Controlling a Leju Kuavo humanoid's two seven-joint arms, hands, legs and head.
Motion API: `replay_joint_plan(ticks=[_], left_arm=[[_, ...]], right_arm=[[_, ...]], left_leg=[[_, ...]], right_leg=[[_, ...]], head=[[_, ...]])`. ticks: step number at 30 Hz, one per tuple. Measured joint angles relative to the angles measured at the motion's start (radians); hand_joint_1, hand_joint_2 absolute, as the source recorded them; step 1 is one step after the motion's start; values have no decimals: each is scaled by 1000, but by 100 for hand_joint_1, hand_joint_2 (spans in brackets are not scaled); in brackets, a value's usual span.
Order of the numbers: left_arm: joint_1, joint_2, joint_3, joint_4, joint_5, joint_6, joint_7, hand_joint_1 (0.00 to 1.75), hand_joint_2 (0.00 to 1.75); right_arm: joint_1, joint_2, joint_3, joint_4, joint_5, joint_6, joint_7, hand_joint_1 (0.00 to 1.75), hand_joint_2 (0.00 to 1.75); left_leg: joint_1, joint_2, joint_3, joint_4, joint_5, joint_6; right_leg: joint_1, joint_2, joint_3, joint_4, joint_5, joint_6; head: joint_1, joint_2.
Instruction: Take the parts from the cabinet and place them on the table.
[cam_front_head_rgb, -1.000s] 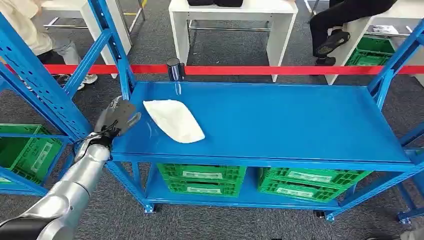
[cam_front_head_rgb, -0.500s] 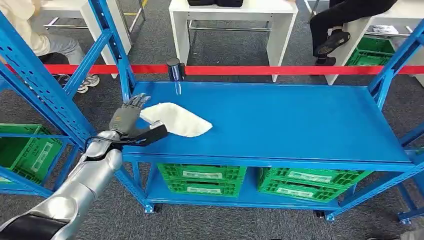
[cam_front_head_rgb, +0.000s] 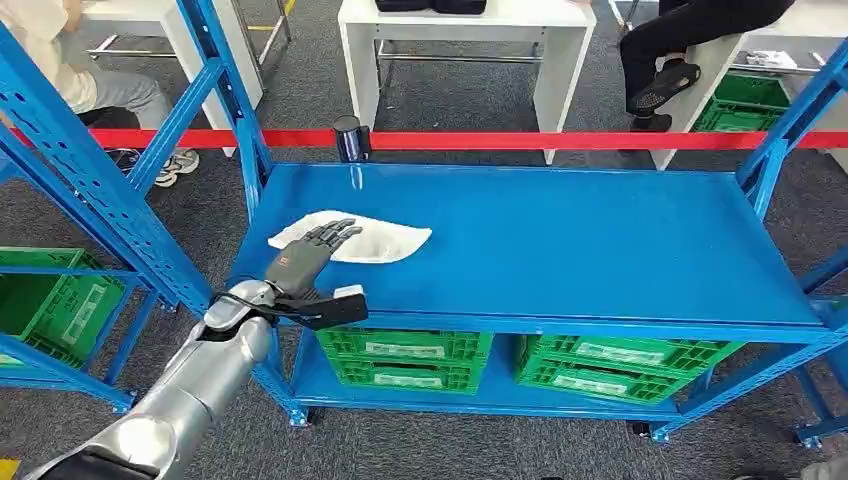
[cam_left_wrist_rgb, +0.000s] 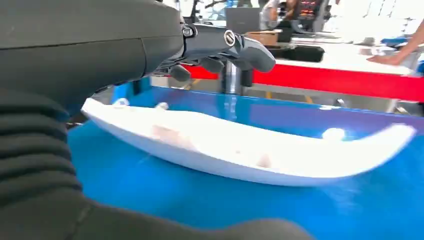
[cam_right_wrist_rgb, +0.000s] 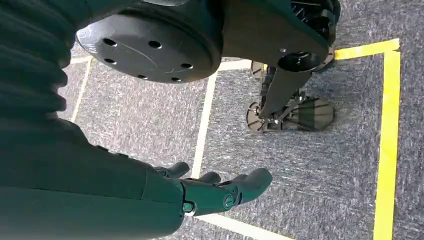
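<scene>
The robot's left hand (cam_front_head_rgb: 305, 262) is reaching in from the lower left of the head view, over the near left part of the blue metal shelf top (cam_front_head_rgb: 600, 250). Its dark fingers (cam_front_head_rgb: 330, 236) are stretching out fairly straight above the near edge of the flat, curved white plastic part (cam_front_head_rgb: 375, 240), while the thick thumb is sticking out sideways toward the shelf's front edge. The hand is gripping nothing; whether the fingertips are touching the part cannot be told from here. In the left wrist view the fingers (cam_left_wrist_rgb: 235, 45) are hovering spread above the white part (cam_left_wrist_rgb: 250, 155), with blue surface showing between them and it.

The white part is lying on the shelf top in the left centre of the head view, its long side running roughly left to right, well apart from the shelf's right end.

The right hand (cam_right_wrist_rgb: 215, 192) is hanging low over grey carpet (cam_right_wrist_rgb: 320, 165) marked with yellow tape lines (cam_right_wrist_rgb: 389, 145); its fingers are loosely curved, apart, and holding nothing.

A red barrier belt (cam_front_head_rgb: 560, 140) is crossing the upper part of the head view behind the shelf, running from a small dark post (cam_front_head_rgb: 348, 136). Green plastic crates (cam_front_head_rgb: 405, 355) are sitting on the lower shelf, and a white table (cam_front_head_rgb: 465, 45) is standing at the top centre.
</scene>
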Motion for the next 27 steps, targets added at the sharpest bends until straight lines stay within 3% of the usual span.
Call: replay_joint_plan(ticks=[5, 6, 15, 22, 25, 26, 27], left_arm=[[26, -3, -22, -63, 29, -22, 11, 0, 175], [29, -3, -24, -70, 36, -14, 26, 0, 0], [30, 3, -18, -69, 60, 193, 166, 0, 0], [29, 8, 5, -52, 61, 189, 196, 0, 0], [28, 9, 22, -39, 91, 148, 177, 0, 0], [28, 9, 29, -35, 100, 134, 170, 0, 175], [28, 9, 35, -30, 110, 119, 163, 0, 175]], right_arm=[[1, 0, 0, 0, -2, 0, -1, 0, 175], [1, 0, 0, 0, -3, -1, -2, 0, 175], [6, 0, -5, 0, -11, -11, -12, 0, 175], [11, 0, -6, 0, -7, -16, -5, 0, 175], [11, 0, -6, 0, -7, -16, -4, 0, 175], [11, 0, -6, 0, -7, -16, -3, 0, 175], [11, 0, -6, 0, -8, -16, -3, 0, 175]], left_leg=[[0, 0, 0, 0, 0, 0], [0, 0, 0, 0, 0, 0], [0, 0, 0, 0, 0, 0], [0, 0, 0, 0, 0, 0], [0, 0, 0, 0, 0, 0], [0, 0, 0, 0, 0, 0], [0, 0, 0, 0, 0, 0]], right_leg=[[0, -1, 0, 0, 0, 0], [0, 0, 0, 0, 0, 0], [0, -1, 0, 0, 0, 0], [0, -1, 0, 0, 0, 0], [0, -1, 0, 0, 0, 0], [0, -1, 0, 0, 0, 0], [0, 0, 0, 0, 0, 0]], head=[[0, 0], [0, 0], [0, 0], [0, 0], [0, 0], [0, 0], [0, 0]])
